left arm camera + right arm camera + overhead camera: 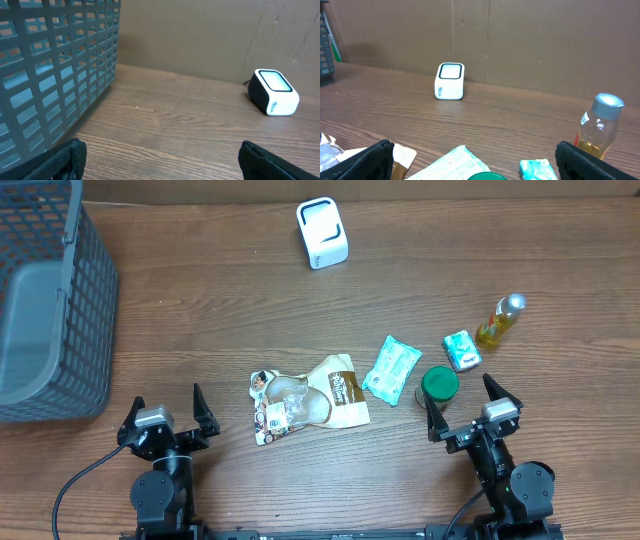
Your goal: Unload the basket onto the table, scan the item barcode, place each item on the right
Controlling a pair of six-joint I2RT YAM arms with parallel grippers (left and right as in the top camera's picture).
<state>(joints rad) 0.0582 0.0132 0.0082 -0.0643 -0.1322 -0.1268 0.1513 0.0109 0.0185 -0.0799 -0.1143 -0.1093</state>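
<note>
Right tool (pixel 457 390) spread wide, crumpled clear-and-brown bag (pixel 305 402), barcode (pixel 270 420) perhaps lower-left

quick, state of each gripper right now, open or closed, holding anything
left gripper: open, holding nothing
right gripper: open, holding nothing

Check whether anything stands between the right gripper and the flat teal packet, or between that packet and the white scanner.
The green-lidded can stands beside the teal packet, on the side of the open right gripper, partly in its way. Nothing visible stands between the packet and the scanner.
</note>
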